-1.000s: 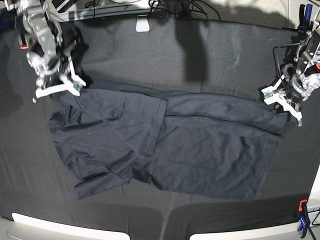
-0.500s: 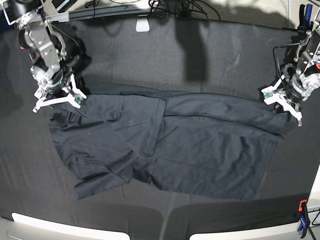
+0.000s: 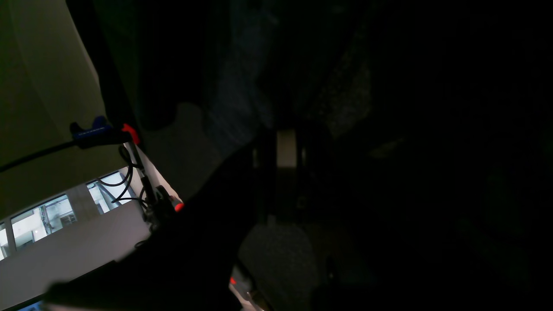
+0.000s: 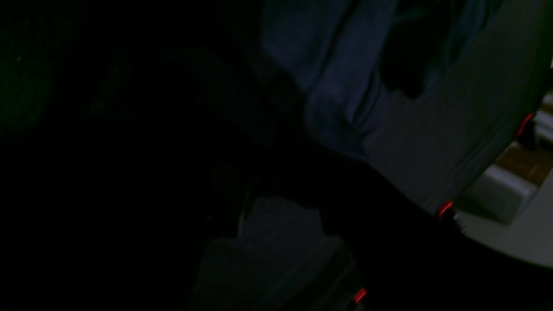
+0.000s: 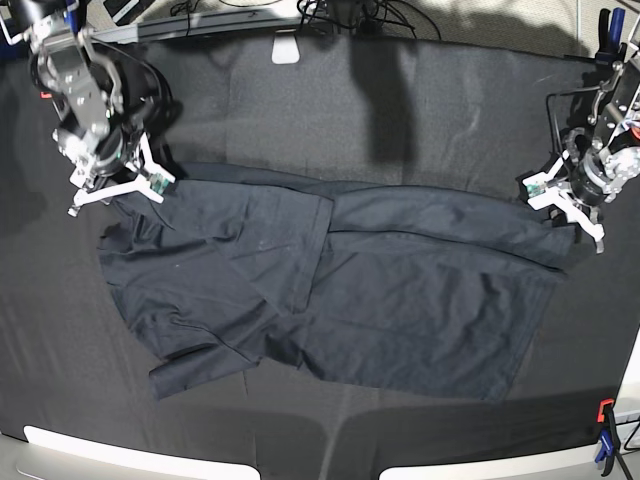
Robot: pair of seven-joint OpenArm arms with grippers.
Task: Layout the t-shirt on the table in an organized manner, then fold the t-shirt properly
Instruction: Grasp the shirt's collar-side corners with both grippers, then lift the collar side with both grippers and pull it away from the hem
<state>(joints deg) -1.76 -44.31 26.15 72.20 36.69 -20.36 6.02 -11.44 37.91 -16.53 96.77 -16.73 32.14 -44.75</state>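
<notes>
The dark navy t-shirt (image 5: 380, 290) lies spread and wrinkled across the middle of the black table (image 5: 300, 100), with one side folded over near its centre. My right gripper (image 5: 115, 192) hovers open at the shirt's far left corner, with nothing between its white fingers. My left gripper (image 5: 566, 208) sits at the shirt's far right corner, shut on the cloth edge there. The right wrist view is mostly dark and shows bluish t-shirt folds (image 4: 337, 86) on the table cloth (image 4: 432, 142). The left wrist view is mostly dark, with a faint bluish strip of cloth (image 3: 242, 99).
A blue and orange clamp (image 5: 605, 430) grips the table's front right corner and another clamp (image 5: 607, 30) the back right. A white block (image 5: 286, 48) and cables (image 5: 350, 12) sit along the back edge. Pale bars line the front edge.
My right gripper has opened wider and drawn slightly back, still at the shirt's left corner. The left arm has not moved, and the shirt's back left edge has shifted slightly back.
</notes>
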